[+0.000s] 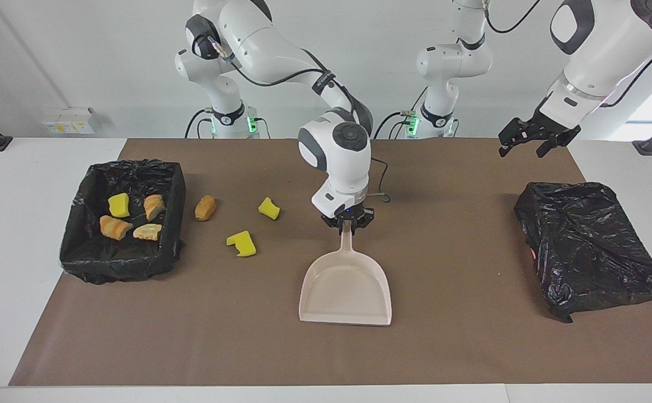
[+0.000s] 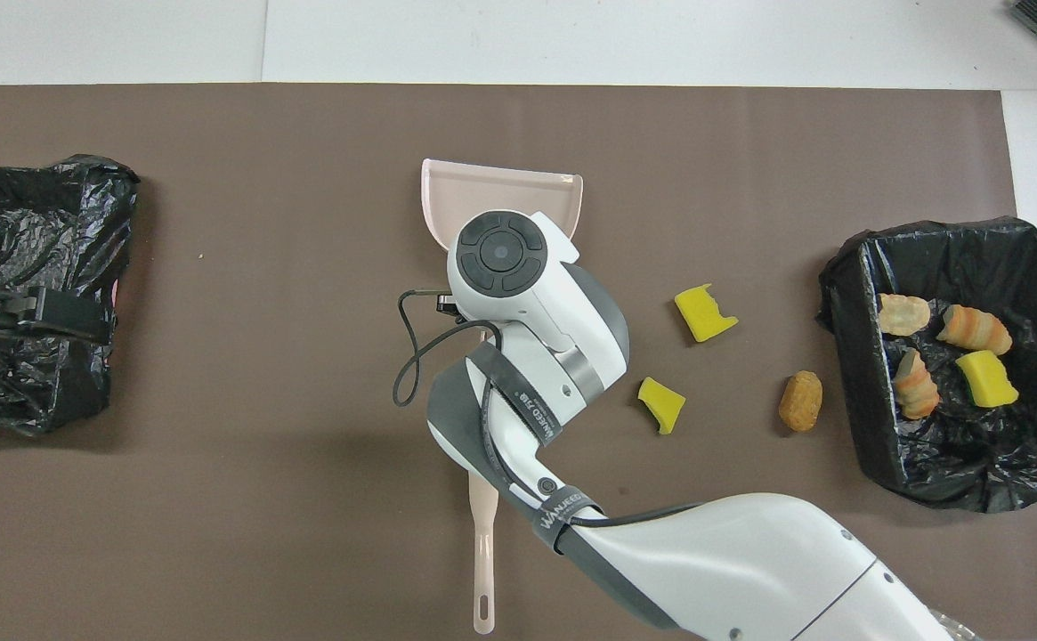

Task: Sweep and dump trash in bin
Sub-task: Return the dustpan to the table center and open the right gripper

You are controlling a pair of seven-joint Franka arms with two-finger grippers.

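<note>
yellow foam chunks (image 1: 241, 244) (image 1: 269, 208) and a golden-brown bread-like lump (image 1: 205, 207) lie loose on the brown mat (image 1: 460, 347), between the black-lined bin (image 1: 76, 263) at the right arm's end of the table and the beige dustpan (image 1: 346, 290) near the mat's middle. one yellow chunk sits farther from the robots than the other; the lump lies just beside the bin, apart from its wall. inside the bin rest three more bread-like pieces (image 2: 903, 313) (image 2: 976, 328) (image 2: 915, 384) and a yellow chunk (image 2: 986, 378).

the dustpan lies flat on the mat, its open mouth pointing away from the robots and its handle toward them. the right gripper (image 1: 348, 223) is down at the tip of that handle with its fingers on either side of it; i cannot tell whether they are pinching it or have just let go. in the overhead view the right arm covers the far part of the beige-handled brush (image 2: 482, 570), whose handle end shows nearer to the robots than the dustpan.

the left gripper (image 1: 529, 137) hangs with jaws spread, holding nothing, above the mat's edge at the left arm's end, seen in the overhead view over a crumpled black bag (image 1: 589, 246) lying there. that arm waits.
</note>
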